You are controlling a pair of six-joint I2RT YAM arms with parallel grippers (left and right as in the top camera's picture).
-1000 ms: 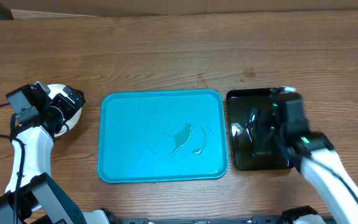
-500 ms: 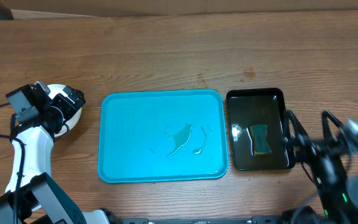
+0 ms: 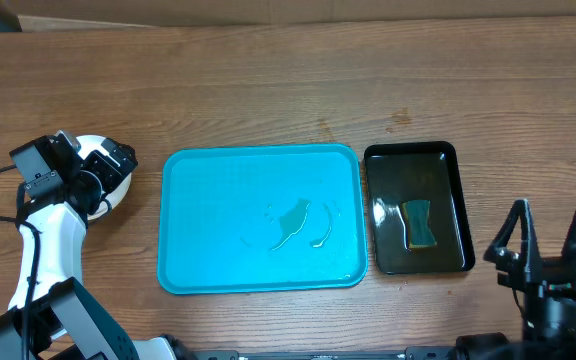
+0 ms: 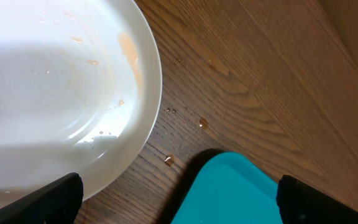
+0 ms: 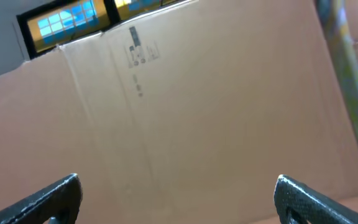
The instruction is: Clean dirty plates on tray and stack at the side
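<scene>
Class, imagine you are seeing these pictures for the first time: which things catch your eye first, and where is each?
The big turquoise tray dominates the middle of the table, bare of plates but with a puddle in it. Right of it sits a black tray holding a sponge; left of it, a smeared white plate lies under the left pincer.

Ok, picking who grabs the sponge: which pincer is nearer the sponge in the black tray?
Right. The right pincer sits just right of the black tray holding the sponge; the left pincer is over the white plate, beyond the blue tray's far side.
</scene>
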